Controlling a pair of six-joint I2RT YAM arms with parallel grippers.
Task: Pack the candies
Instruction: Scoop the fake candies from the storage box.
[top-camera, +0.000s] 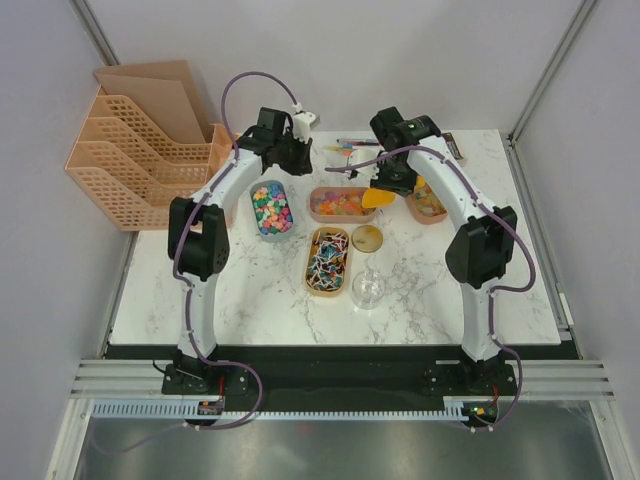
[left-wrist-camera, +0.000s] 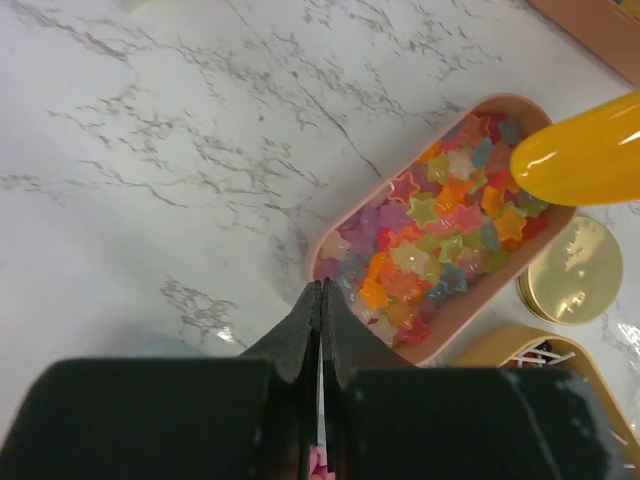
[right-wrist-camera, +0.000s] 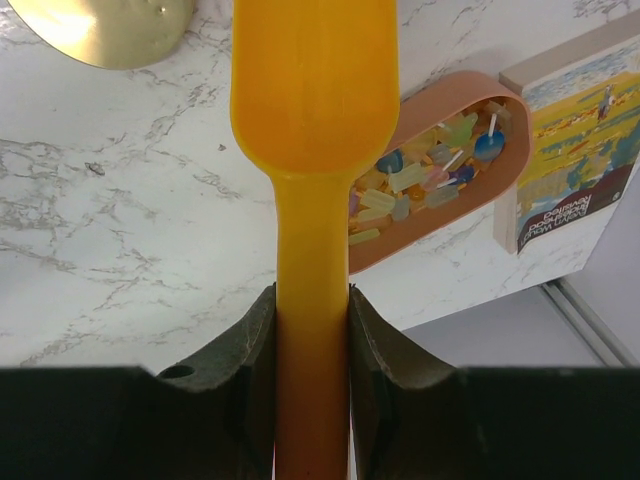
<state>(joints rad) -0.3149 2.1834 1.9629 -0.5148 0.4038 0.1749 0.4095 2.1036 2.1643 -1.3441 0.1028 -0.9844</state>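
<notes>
Looking down from the overhead camera, I take the gold lid (top-camera: 367, 238) on the marble table (top-camera: 200, 290) as my marker. My right gripper (right-wrist-camera: 312, 300) is clamped on the handle of the yellow-orange scoop (right-wrist-camera: 312, 90), both fingers pressed against its sides. The scoop's bowl hangs just behind the lid, over the right end of the star tray (top-camera: 318, 193). I cannot tell whether the scoop carries anything.

My left gripper (left-wrist-camera: 321, 285) has its fingers pressed flat together with nothing between the tips. It hovers over bare marble beside the end of the star tray that is farther from the lid.

The candies (left-wrist-camera: 440, 245) are spread over four containers. Star-shaped ones in pink, orange, green and yellow fill the star tray, directly behind the lid. Ones on white sticks lie in the long tray (top-camera: 310, 275) just left of the lid. A bright mix fills the oval bowl (top-camera: 254, 213), farther left of the lid and behind it. More sit in the right tray (right-wrist-camera: 470, 215), right of the lid and behind it.

A glass jar (top-camera: 367, 288) stands just in front of the lid, on the arm-base side.
</notes>
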